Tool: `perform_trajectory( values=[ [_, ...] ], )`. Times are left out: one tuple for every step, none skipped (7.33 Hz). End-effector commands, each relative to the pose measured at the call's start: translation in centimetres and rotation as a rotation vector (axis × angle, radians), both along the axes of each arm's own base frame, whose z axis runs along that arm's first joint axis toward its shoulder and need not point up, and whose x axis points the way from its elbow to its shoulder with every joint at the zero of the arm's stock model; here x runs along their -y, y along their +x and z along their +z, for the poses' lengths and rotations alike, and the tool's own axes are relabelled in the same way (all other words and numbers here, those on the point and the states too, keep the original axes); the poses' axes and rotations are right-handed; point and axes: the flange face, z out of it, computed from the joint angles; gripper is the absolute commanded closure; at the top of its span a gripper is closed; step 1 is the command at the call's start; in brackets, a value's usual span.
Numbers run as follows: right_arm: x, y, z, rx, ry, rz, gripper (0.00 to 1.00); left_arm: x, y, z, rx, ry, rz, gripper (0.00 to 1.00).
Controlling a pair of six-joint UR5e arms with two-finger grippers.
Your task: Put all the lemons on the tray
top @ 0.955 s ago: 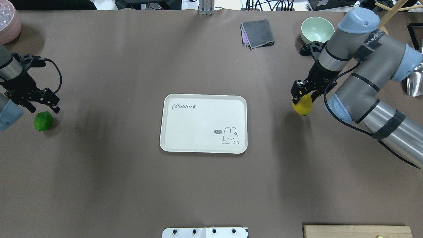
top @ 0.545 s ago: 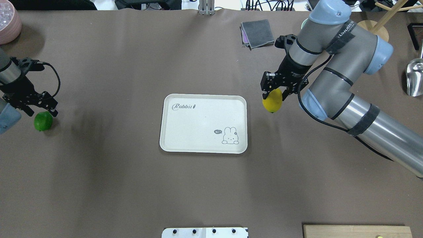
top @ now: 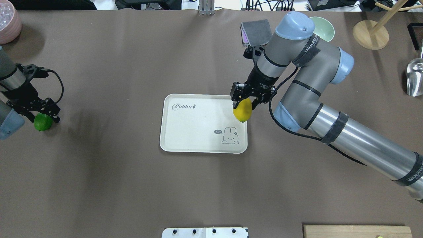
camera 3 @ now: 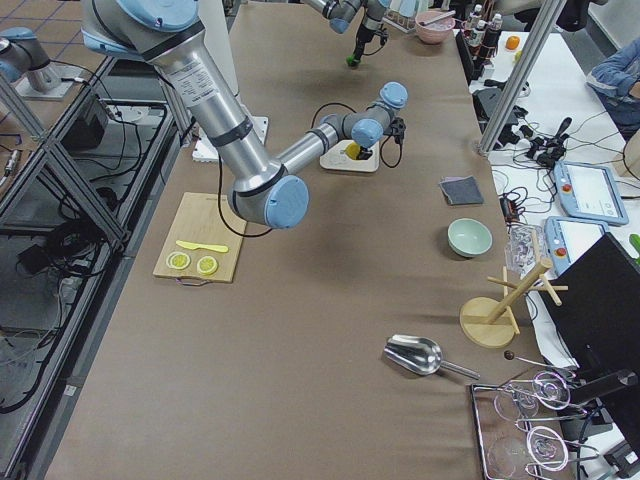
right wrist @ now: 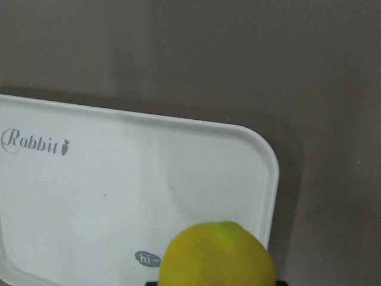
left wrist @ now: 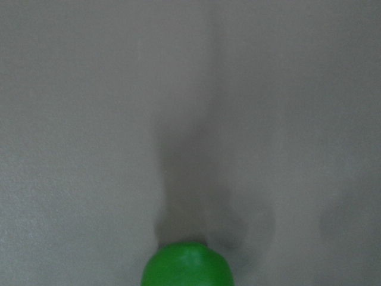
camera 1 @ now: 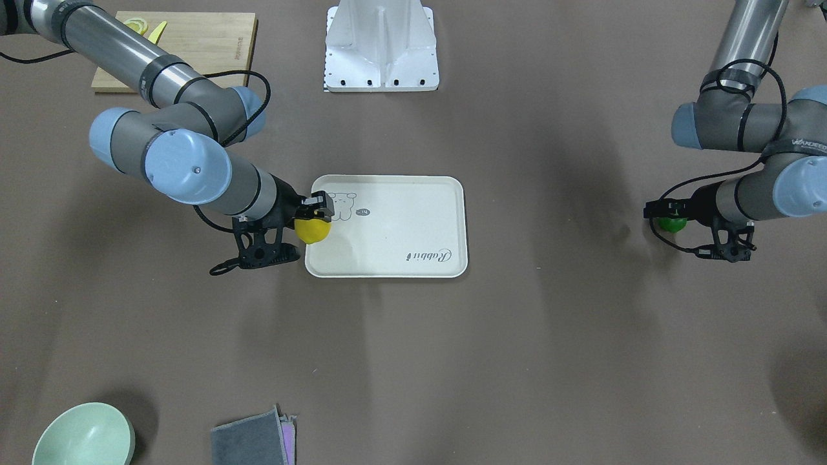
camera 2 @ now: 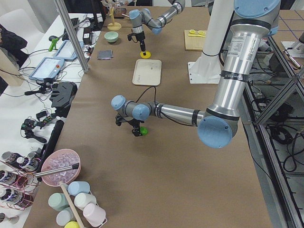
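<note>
The yellow lemon (top: 242, 111) hangs in my right gripper (top: 243, 105), which is shut on it, just above the right edge of the cream tray (top: 198, 129). In the front view the yellow lemon (camera 1: 313, 230) is over the tray's (camera 1: 400, 219) rabbit-drawing end. In the right wrist view the lemon (right wrist: 217, 253) fills the lower middle over the tray (right wrist: 119, 196). The green lemon (top: 41, 123) lies on the table at far left. My left gripper (top: 43, 116) is open, low over it and partly covering it. It also shows in the left wrist view (left wrist: 187, 266).
A grey folded cloth (top: 256, 31) and a pale green bowl (top: 322, 26) lie behind the right arm. A pink bowl (top: 8, 23) sits at back left. A wooden stand (top: 370, 30), a metal scoop (top: 414, 79) and a cutting board (camera 1: 187, 45) with slices are around the edges.
My right arm has carried the yellow lemon leftward from the table's right side to over the tray's right edge. My left gripper has shifted onto the green lemon.
</note>
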Motion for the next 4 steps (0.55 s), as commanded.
perform_trajectory(
  values=[
    [0.0,-2.1,0.6,0.003,0.012,-0.014,0.82,-0.9,0.0,0.8,0.005,-0.013,0.009,0.34],
    [-0.3,-2.8,1.1,0.005,0.029,-0.012,0.78,-1.3,-0.2,0.9,0.003,-0.012,0.009,0.7],
    [-0.1,-2.8,1.2,0.005,0.029,-0.01,0.55,-2.2,-0.9,0.9,-0.001,-0.014,0.007,0.91],
    [-0.2,-2.8,1.4,0.002,0.028,-0.011,0.2,-3.3,-1.4,0.3,-0.035,-0.022,0.011,1.0]
  ],
)
